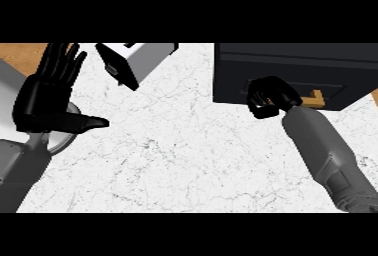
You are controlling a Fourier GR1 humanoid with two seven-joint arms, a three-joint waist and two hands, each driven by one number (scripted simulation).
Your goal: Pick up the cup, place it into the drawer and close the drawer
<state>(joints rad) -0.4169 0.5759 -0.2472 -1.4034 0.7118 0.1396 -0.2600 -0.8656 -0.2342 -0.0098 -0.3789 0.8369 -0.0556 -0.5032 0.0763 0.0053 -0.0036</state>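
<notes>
The black drawer unit (295, 65) stands at the upper right of the counter. My right hand (269, 97) is against its front face with the fingers curled; part of the drawer's orange-brown handle shows inside them. A small orange-brown piece (316, 99) shows on the drawer front just right of that hand, and it is part of the same handle. No cup is visible anywhere. My left hand (44, 97) rests open at the left edge, fingers up and thumb pointing right.
A white and black appliance (133, 60) lies tilted at the top centre. A grey round object (63, 137) lies partly under my left hand. The white marble counter (184, 160) spreads between the two arms. Wood flooring (18, 52) shows at the top left.
</notes>
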